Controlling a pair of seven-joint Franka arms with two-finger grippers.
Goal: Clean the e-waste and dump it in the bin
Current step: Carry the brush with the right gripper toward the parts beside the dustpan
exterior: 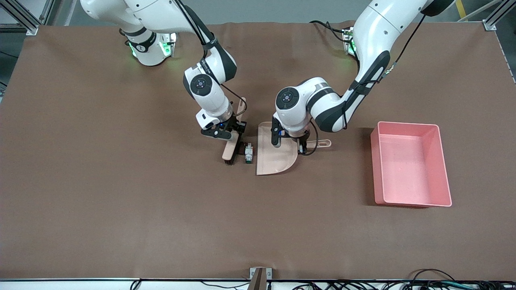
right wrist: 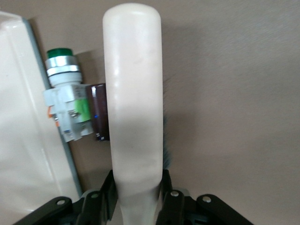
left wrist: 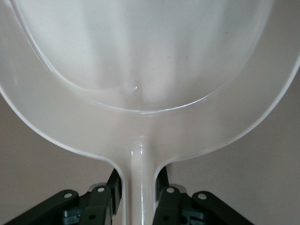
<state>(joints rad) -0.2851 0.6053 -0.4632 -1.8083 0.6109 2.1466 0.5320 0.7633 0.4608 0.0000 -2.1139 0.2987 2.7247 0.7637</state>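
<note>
The white-grey component (exterior: 248, 153) and the dark brown-red block (exterior: 241, 147) lie on the table between the beige brush (exterior: 229, 152) and the open edge of the beige dustpan (exterior: 275, 158). My right gripper (exterior: 229, 135) is shut on the brush handle, bristles on the table beside the block. In the right wrist view (right wrist: 137, 187) the brush (right wrist: 133, 93) touches the block (right wrist: 99, 112), which touches the component (right wrist: 68, 108) by the dustpan edge (right wrist: 23, 140). My left gripper (exterior: 303, 144) is shut on the dustpan handle; in the left wrist view (left wrist: 138, 187) the pan (left wrist: 140, 70) looks empty. The pink bin (exterior: 408, 124) stands toward the left arm's end.
A brown cloth (exterior: 121, 201) covers the table. The bin is well apart from the dustpan. Cables and a small bracket (exterior: 260, 274) sit at the table's edge nearest the front camera.
</note>
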